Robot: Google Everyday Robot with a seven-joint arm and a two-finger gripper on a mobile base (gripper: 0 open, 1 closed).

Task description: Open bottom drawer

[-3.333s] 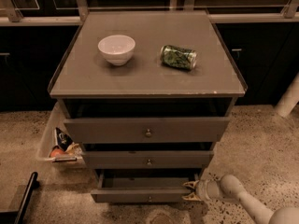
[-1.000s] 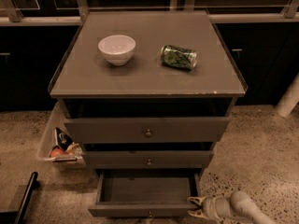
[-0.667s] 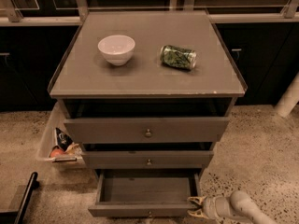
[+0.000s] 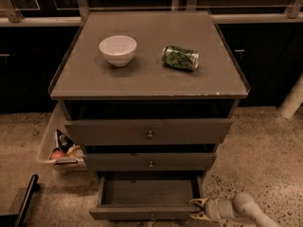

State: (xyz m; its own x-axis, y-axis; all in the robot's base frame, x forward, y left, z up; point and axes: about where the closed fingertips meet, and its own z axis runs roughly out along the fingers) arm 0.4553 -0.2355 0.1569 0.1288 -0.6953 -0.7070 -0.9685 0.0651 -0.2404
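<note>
Camera view: bottom drawer out, gripper at its corner

Item 1, bottom drawer [image 4: 147, 213]: lowest of three, standing well forward of the two above; you may judge the task nearly done. Item 2, gripper [image 4: 199, 209]: low by the floor, at the drawer front's right end, likely placed to pull by the edge and not the tiny knob; it stands part open. Item 3, tabletop [image 4: 142, 82]: bowl [image 4: 118, 49] upright, can [image 4: 180, 57] on its side

Floor [image 4: 265, 150] with cabinet [image 4: 189, 132], bin [image 4: 45, 145]; tool [image 4: 195, 209] beside

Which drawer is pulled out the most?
The bottom drawer: you can see right inside it, and the pincer sits by its right front corner. The top drawer and middle drawer stick out far less.
</note>
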